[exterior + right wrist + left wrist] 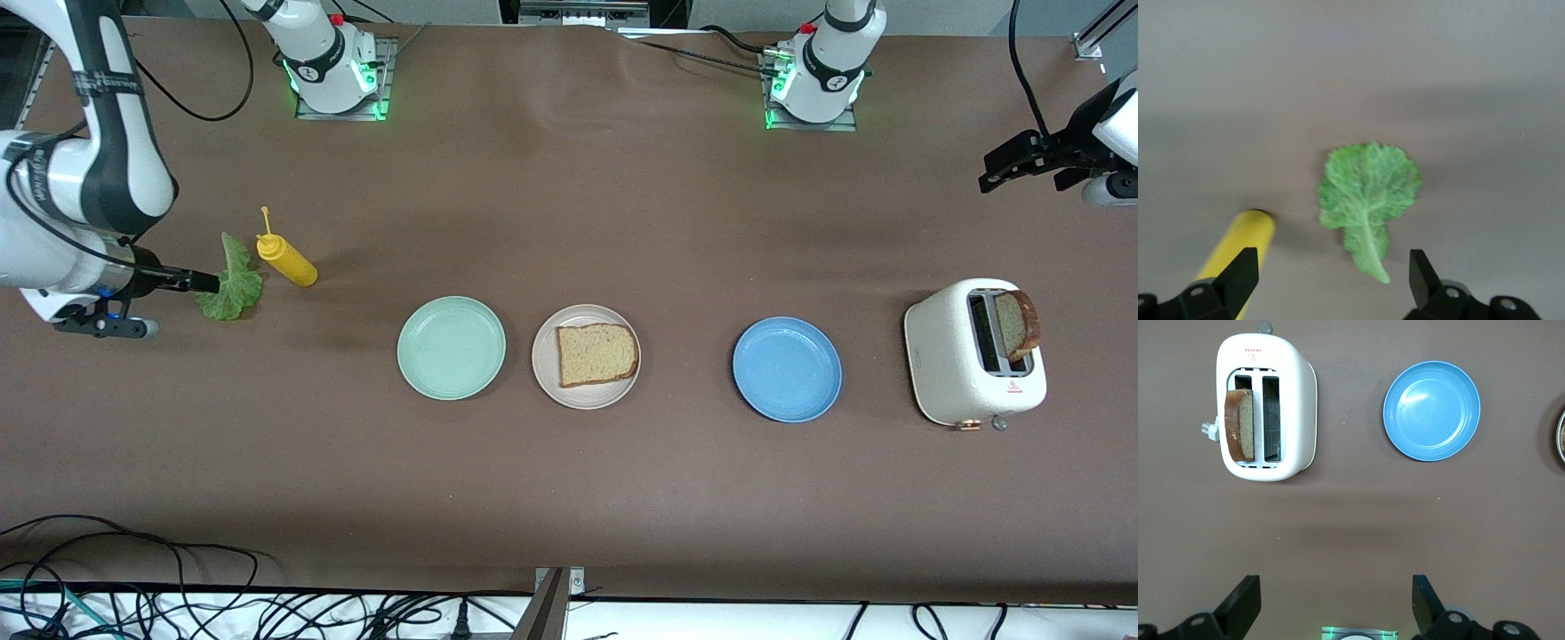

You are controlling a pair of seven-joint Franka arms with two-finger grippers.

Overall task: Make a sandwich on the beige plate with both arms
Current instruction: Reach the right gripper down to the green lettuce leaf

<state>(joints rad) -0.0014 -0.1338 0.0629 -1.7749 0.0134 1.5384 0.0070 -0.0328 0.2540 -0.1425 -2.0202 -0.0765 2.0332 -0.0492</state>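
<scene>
The beige plate (545, 366) stands mid-table with one brown bread slice (597, 354) lying on it. A second bread slice (1018, 324) stands up out of the white toaster (960, 364); it also shows in the left wrist view (1239, 423). The green lettuce leaf (233, 283) lies flat on the table at the right arm's end, also seen in the right wrist view (1368, 197). My right gripper (1331, 283) is open and empty, up over the table beside the leaf's stem end (169, 302). My left gripper (1337, 607) is open and empty, high over the table at the left arm's end (1022, 169).
A yellow mustard bottle (286, 258) stands beside the lettuce (1238, 247). A mint green plate (452, 348) stands beside the beige plate toward the right arm's end. A blue plate (787, 369) stands between the beige plate and the toaster (1431, 410).
</scene>
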